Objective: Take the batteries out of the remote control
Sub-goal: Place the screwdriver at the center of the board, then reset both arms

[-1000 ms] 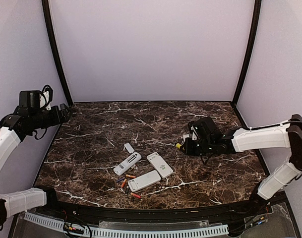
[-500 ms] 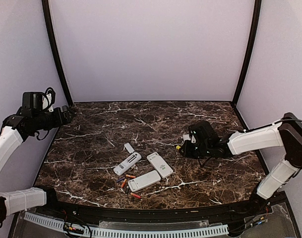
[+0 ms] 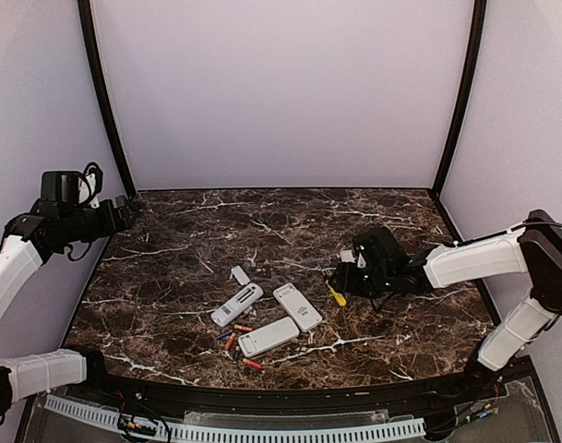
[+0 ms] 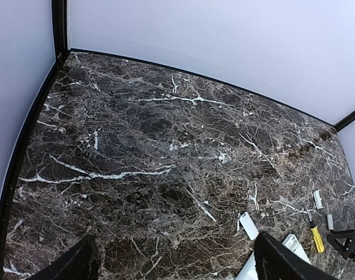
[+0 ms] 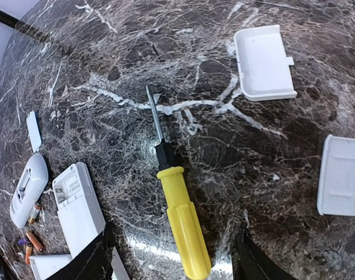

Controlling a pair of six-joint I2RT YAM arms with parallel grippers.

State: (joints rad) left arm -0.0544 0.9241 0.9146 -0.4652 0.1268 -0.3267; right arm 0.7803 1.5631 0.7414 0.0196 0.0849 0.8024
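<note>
Three white remote controls lie near the table's front middle: one (image 3: 236, 305), a second (image 3: 297, 306) and a third (image 3: 269, 337). Tiny orange batteries (image 3: 231, 339) lie loose between them, also seen in the right wrist view (image 5: 34, 240). My right gripper (image 3: 341, 281) is open just right of the remotes. A yellow-handled screwdriver (image 5: 182, 221) lies flat on the marble between its fingers (image 5: 98, 256), just released. My left gripper (image 3: 126, 211) hangs open and empty over the far left of the table.
Loose white battery covers lie on the marble: two (image 5: 264, 63) (image 5: 341, 175) by the right gripper, and a small one (image 3: 240, 274) behind the remotes. Black frame posts and pale walls close in the table's sides and back.
The right gripper has opened and let go of the yellow screwdriver, which now lies on the table. The left arm has hardly moved.
</note>
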